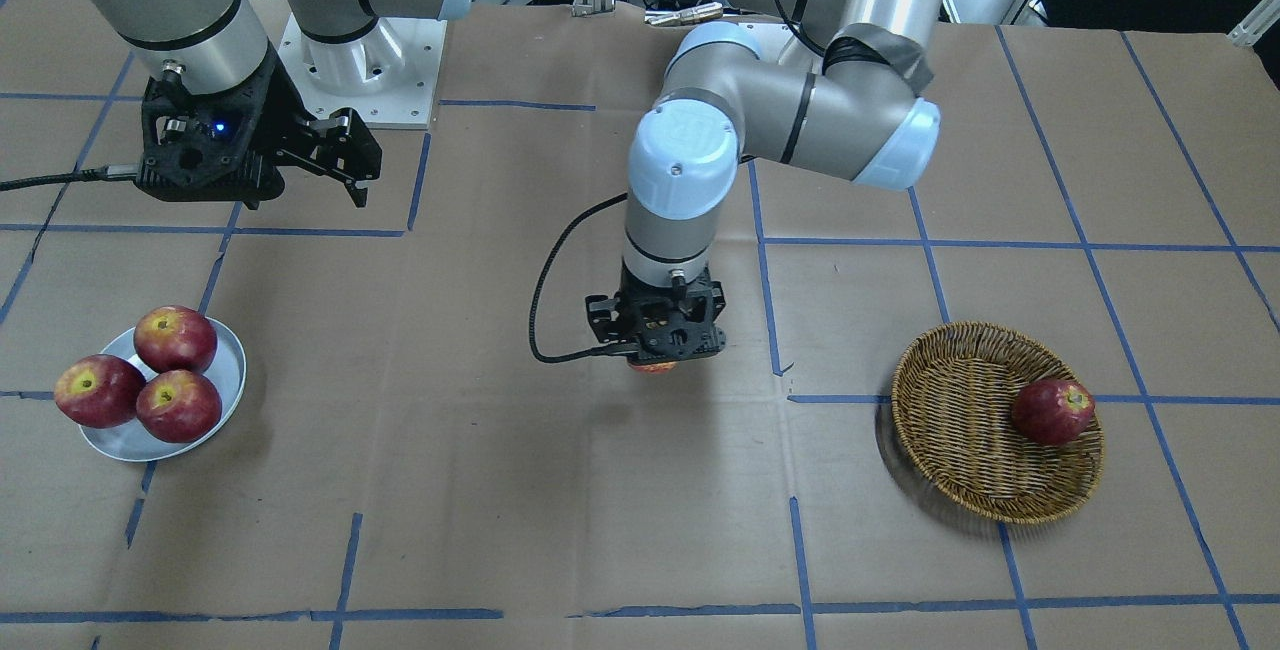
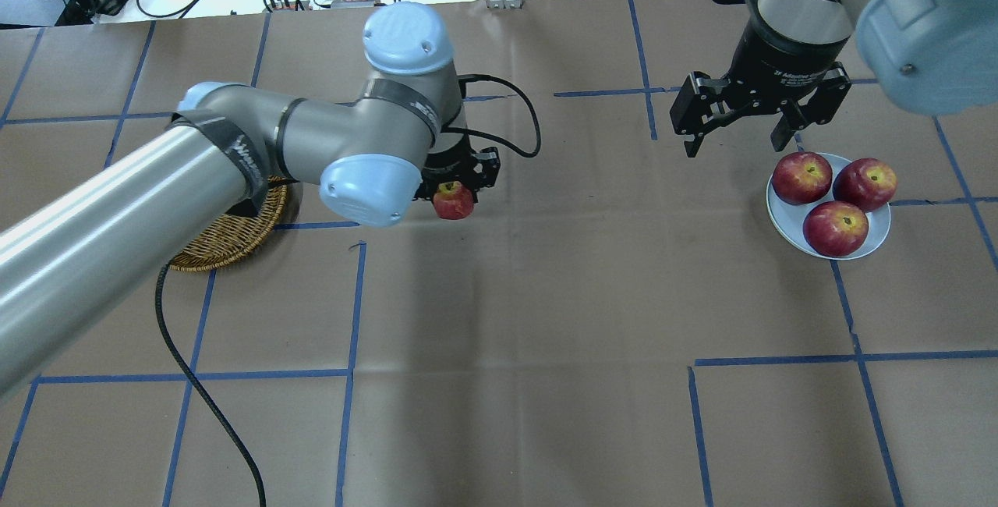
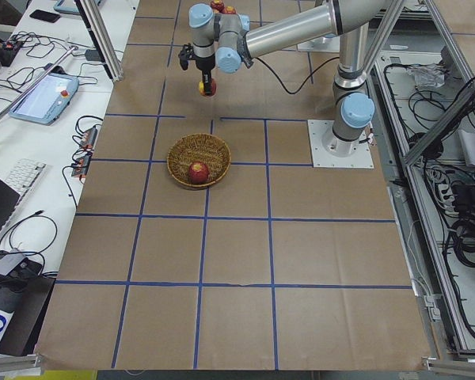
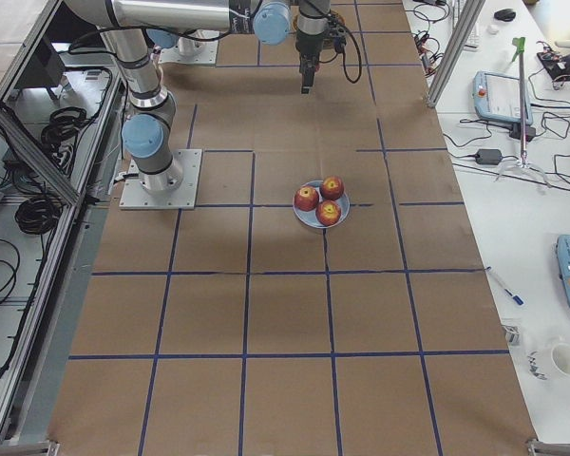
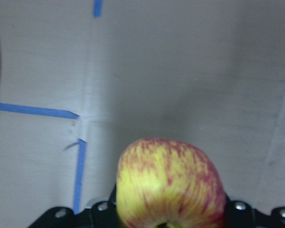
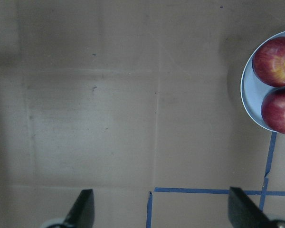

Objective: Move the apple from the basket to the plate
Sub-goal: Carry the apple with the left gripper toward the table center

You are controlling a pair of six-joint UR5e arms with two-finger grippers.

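My left gripper (image 1: 655, 350) is shut on the apple (image 5: 171, 185), a pale red apple with broad yellow streaks. It holds the apple above the middle of the table (image 2: 453, 201), between the basket and the plate. The wicker basket (image 1: 960, 430) lies on my left side and is partly hidden under my left arm in the overhead view (image 2: 234, 246). The grey-blue plate (image 2: 783, 214) lies on my right side. My right gripper (image 2: 737, 136) is open and empty, hovering just beside the plate (image 6: 249, 95).
One dark red apple (image 1: 1052, 411) lies in the basket. Three dark red apples (image 1: 175, 338) (image 1: 98, 391) (image 1: 178, 406) fill most of the plate. Brown paper with blue tape lines covers the table. A black cable hangs from my left wrist.
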